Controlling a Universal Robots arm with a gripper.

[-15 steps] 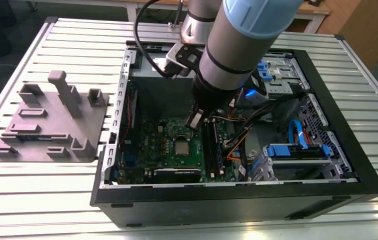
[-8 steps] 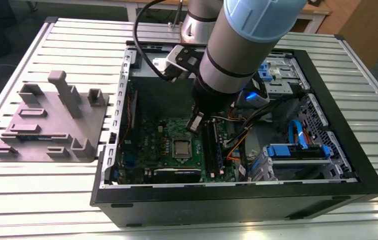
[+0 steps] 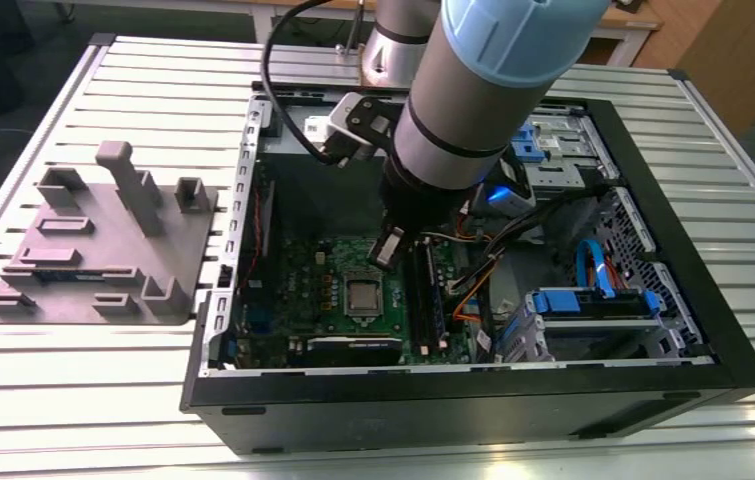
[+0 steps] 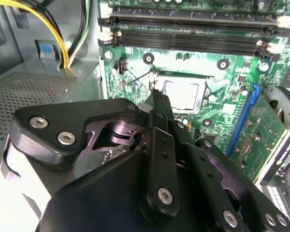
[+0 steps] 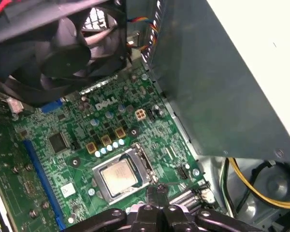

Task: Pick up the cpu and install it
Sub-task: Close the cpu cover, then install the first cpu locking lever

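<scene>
In the green motherboard's (image 5: 63,159) socket, the cpu (image 5: 120,175); end effector (image 5: 157,192) pressed together, empty.

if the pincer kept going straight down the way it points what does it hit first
Most likely the edge of the socket holding the cpu; the pincer points at the motherboard just beside it. Depth is unclear.

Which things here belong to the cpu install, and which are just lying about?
Belongs to the job:
- cpu, seated in the motherboard socket
- gripper, just above the socket's edge

Lying about:
- grey fixture tray beside the case
- case fan
- power supply box
- yellow cables
</scene>
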